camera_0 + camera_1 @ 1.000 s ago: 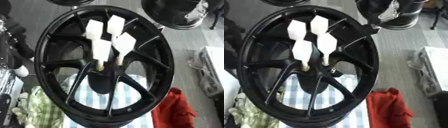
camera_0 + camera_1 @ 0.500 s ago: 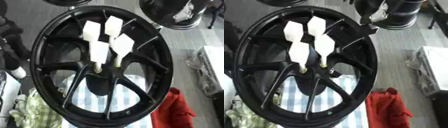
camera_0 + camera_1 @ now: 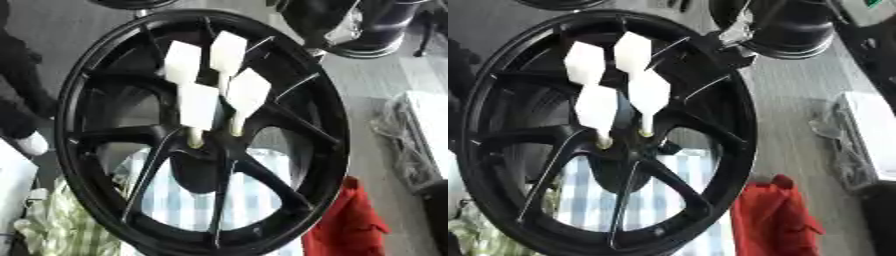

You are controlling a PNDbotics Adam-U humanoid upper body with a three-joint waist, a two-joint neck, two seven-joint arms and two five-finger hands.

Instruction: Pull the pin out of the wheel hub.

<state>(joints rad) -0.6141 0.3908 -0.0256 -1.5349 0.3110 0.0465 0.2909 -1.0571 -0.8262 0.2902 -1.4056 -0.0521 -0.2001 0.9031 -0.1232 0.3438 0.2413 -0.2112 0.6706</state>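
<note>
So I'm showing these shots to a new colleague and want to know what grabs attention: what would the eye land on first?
The big black wheel fills most of the frame, spokes running to its hub just below the middle. Four white paddle-shaped pins stand out of the hub, bright against the black. A red cloth lies at the lower right, and a checked cloth shows through the spokes below; a robot hand is in view at the upper right.

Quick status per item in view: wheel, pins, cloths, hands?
Black spoked wheel hub: upright, tilted, ungrasped.
Four white flat-headed pins: standing out of the hub centre, none pulled.
Red cloth: crumpled beside the rim.
Blue-white checked cloth: behind the spokes.
Robot hands: one visible at the upper right.
</note>
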